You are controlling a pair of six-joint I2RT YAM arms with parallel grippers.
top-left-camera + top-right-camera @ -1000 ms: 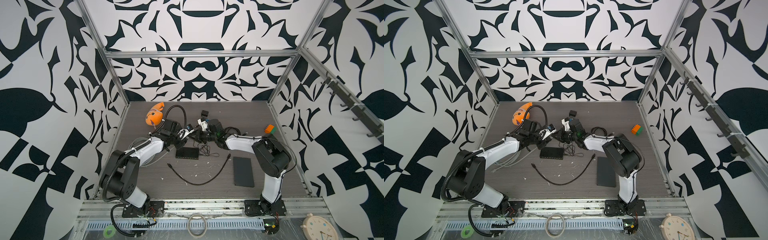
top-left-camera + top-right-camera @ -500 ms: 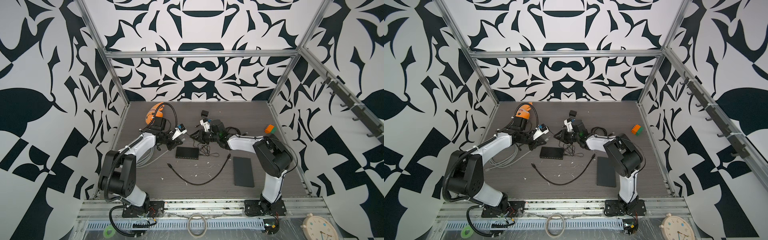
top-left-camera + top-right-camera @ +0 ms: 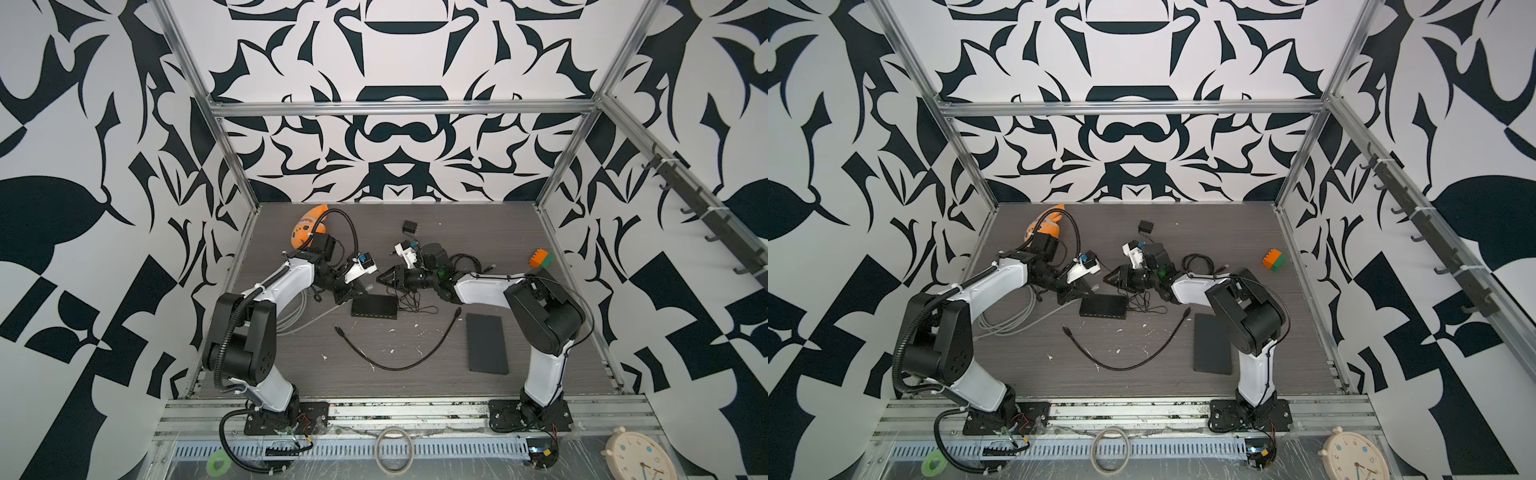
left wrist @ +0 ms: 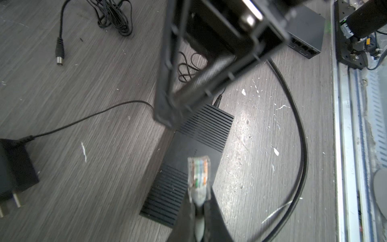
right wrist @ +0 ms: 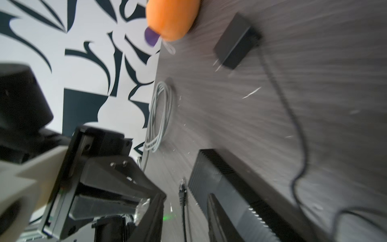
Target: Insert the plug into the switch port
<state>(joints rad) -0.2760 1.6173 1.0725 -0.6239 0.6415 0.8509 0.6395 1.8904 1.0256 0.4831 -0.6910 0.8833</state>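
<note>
We see the left gripper (image 4: pixel 199 201) clamped on the plug (image 4: pixel 198 178) by the switch's (image 4: pixel 194 146) far-left corner, the right gripper (image 5: pixel 185 197) hovering just beyond, jaws parted, empty.

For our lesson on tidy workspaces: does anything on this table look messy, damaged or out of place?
Yes. White scraps litter the table near the network switch, like debris; a thin black cord lies tangled beside it.

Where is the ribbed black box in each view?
In a top view: ribbed black box at the scene's middle.
In a top view: box, same place.
Left wrist: box just beyond the plug.
Right wrist: box beside the dark cable end.
Shared landmark, all four: black power adapter.
</note>
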